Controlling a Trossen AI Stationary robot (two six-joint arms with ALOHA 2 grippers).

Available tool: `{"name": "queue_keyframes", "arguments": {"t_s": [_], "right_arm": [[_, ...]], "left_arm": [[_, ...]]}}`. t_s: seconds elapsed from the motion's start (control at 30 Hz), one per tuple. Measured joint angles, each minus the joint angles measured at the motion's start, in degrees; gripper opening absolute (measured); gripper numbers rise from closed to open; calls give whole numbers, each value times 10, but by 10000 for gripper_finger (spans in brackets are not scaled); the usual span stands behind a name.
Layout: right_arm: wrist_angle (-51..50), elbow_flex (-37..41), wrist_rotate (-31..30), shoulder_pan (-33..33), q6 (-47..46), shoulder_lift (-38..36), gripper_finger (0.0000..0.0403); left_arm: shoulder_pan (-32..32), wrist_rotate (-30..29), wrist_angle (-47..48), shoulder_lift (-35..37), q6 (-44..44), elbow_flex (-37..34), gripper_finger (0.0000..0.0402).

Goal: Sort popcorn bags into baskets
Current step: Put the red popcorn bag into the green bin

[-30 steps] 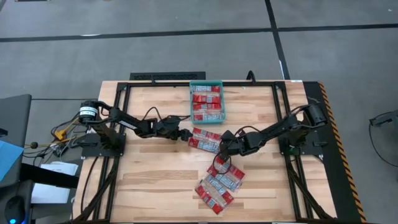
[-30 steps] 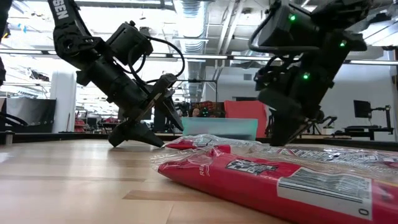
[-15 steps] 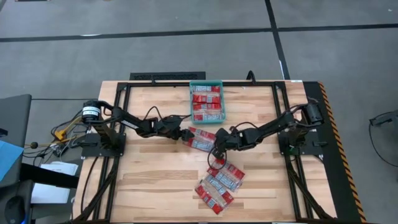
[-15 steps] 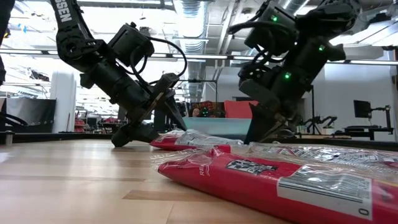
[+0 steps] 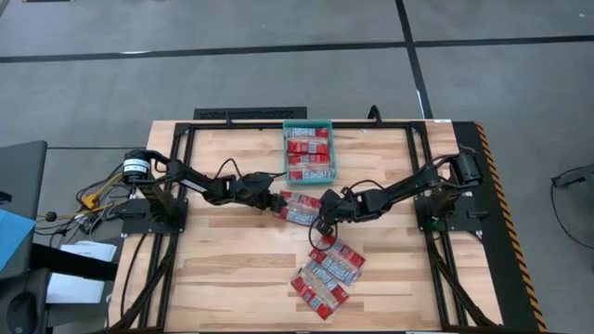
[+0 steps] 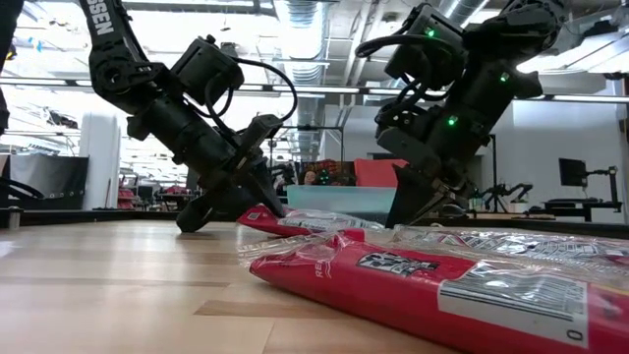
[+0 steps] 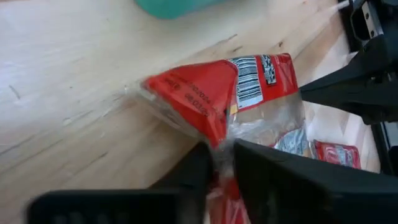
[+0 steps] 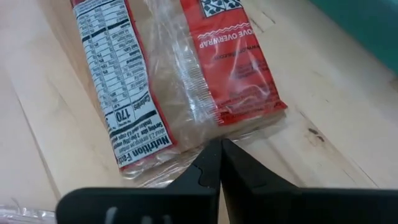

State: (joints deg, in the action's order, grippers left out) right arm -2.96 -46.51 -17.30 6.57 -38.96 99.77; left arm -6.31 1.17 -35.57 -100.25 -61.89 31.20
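One red popcorn bag [image 5: 302, 209] in clear film lies mid-table between my two grippers. My left gripper [image 5: 280, 203] is shut on its left end. My right gripper [image 5: 324, 219] is shut, its tips at the bag's right end. The teal basket [image 5: 328, 148] stands at the far middle with several red bags in it. More bags [image 5: 327, 276] lie flat toward the near edge. In the low view the bag [image 6: 295, 221] shows between my left gripper [image 6: 257, 208] and my right gripper [image 6: 413, 210]. My left gripper pinches the bag's left end at its clear film edge [image 7: 219, 144] between its two fingers. It comes slanting down from the table's left. That end [image 6: 257, 216] is raised a little and the rest lies on the table. My right gripper's shut fingertips [image 8: 216, 151] meet the clear film edge [image 8: 200, 147] at the bag's right end. It comes slanting down from the table's right. Whether film lies between the fingers I cannot tell.
A black frame [image 5: 278, 123] runs around the wooden table. The pile of bags [image 6: 442, 280] near the front fills the low view's foreground. Bare wood lies at the near left [image 5: 232, 269].
My right gripper has gone toward the table's left, up to the bag's right end. My left gripper has gone a little toward the near edge onto the bag's left end, which now stands slightly raised off the wood.
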Motion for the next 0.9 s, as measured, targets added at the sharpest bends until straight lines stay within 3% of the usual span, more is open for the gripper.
{"name": "queue_keyframes", "arguments": {"t_s": [0.1,0.4,0.63,0.9], "right_arm": [[0,0,2,2,0,-10,25],[-99,0,22,2,-7,-134,24],[-208,0,-44,2,-30,-268,31],[-256,0,-100,1,-30,-324,15]], "left_arm": [[-1,15,-3,0,-7,0,12],[-3,111,27,80,-86,-3,1],[-7,39,28,165,-112,-3,0],[-20,-41,5,220,-138,9,0]]}}
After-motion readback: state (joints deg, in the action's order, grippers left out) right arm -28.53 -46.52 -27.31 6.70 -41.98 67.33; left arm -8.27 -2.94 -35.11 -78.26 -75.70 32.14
